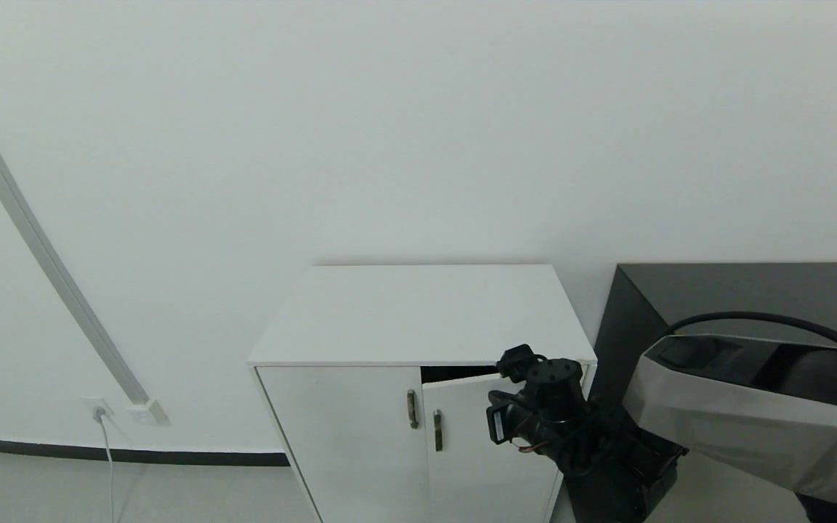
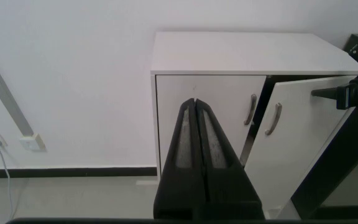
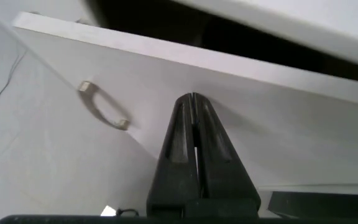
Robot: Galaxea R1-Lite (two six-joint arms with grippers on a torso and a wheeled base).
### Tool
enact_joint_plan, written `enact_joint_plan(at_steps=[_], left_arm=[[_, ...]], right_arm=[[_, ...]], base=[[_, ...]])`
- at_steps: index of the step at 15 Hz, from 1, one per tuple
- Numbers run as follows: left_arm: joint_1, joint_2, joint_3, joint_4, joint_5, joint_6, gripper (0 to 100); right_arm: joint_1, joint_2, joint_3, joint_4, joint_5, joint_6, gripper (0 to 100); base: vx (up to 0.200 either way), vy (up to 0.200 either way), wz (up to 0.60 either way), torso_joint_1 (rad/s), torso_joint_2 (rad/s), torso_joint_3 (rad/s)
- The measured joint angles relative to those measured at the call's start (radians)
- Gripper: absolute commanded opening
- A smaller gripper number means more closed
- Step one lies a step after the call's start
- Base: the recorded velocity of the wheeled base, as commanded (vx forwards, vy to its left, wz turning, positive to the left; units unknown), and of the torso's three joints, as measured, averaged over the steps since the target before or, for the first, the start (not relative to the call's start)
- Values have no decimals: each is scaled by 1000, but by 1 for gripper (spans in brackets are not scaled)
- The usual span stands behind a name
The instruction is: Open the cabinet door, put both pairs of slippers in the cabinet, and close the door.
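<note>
Cabinet: white, boxy, smooth flat panels, stood against the wall. Right door was ajar, with a slim curved metal handle. Right gripper was close at that door, fingers together. Left gripper was likewise pressed together, well apart from the cabinet.

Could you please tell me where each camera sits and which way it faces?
Head view: on the head, facing forward and down at the white cabinet; the right arm shows lower right.
Left wrist view: behind the shut left gripper, facing the cabinet front from farther back.
Right wrist view: behind the shut right gripper, close up to the ajar right door.
Shared: all three show that door and its handle.
</note>
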Motion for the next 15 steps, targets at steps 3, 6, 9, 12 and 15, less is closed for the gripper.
enact_joint_plan(at_steps=[3,6,9,12,15], left_arm=[[0,0,0,0,0,0,0],[0,0,0,0,0,0,0],[0,0,0,0,0,0,0],[0,0,0,0,0,1,0],[0,0,0,0,0,0,0]], right_arm=[[-7,24,-26,0,0,0,0],[-14,35,-46,4,0,0,0],[-19,39,-57,5,1,-1,0],[-23,44,-73,5,0,-1,0],[-29,54,-87,5,0,-1,0]], base=[[0,0,0,0,0,0],[0,0,0,0,0,0],[0,0,0,0,0,0],[0,0,0,0,0,0],[0,0,0,0,0,0]])
